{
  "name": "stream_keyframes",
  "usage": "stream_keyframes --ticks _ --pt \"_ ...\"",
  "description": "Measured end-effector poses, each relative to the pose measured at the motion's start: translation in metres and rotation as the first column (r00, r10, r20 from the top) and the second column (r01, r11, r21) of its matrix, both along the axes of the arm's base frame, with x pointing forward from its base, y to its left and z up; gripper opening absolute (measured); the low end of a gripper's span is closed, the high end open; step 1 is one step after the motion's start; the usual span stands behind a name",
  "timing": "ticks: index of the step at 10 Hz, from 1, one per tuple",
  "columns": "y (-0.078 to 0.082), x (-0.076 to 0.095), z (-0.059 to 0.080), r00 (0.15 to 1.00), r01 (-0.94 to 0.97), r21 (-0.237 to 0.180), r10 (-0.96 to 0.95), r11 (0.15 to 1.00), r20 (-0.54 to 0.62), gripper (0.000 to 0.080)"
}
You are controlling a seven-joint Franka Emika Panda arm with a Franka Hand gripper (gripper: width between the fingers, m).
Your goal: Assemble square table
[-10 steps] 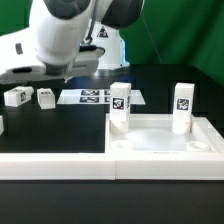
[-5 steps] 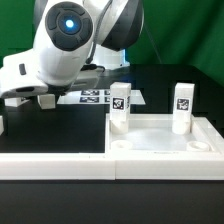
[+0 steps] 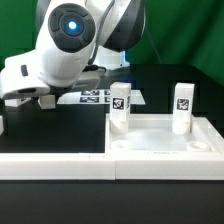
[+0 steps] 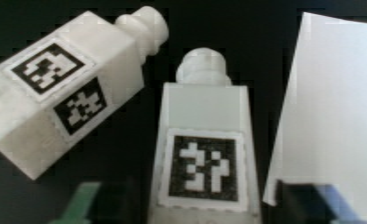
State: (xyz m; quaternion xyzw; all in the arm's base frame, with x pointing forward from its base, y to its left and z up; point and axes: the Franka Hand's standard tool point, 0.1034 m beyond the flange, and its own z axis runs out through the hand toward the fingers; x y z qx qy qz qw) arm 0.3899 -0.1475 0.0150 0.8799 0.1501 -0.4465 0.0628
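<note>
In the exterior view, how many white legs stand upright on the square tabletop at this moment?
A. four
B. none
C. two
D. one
C: an upright leg stands toward the exterior view's left of the tabletop. A second upright leg stands toward its right. Both show their tags to the camera, and no other leg stands on it.

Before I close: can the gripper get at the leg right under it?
Probably yes: the leg lies between the gripper's spread fingers; the second leg beside it looks clear of them.
</note>
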Motion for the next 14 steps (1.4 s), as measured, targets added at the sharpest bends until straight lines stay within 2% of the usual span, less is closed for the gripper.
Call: stream_keyframes --ticks 1,6,7,8,9,10,13,14 --pt "0.0 0.0 0.0 1.0 0.0 0.0 0.0 1.0 0.0 0.0287" --pt "0.0 0.0 0.001 1.0 -0.001 0.001 0.001 1.0 -0.003 0.0287" --pt "0.006 0.005 0.023 0.999 0.004 0.009 -0.004 1.0 -0.044 0.0287" --pt "0.014 0.021 0.054 0.999 0.014 0.011 -0.014 1.0 -0.043 0.0287" --pt "0.019 0.03 0.08 0.998 0.044 0.01 -0.044 0.999 -0.055 0.0288" --pt "0.019 0.037 0.097 0.995 0.068 0.002 -0.067 0.998 -0.077 0.0288" --pt "0.017 0.04 0.096 0.997 0.064 0.004 -0.064 0.998 -0.052 0.0288" --pt "0.016 0.049 0.094 0.998 0.058 0.026 -0.059 0.998 0.031 0.0288"
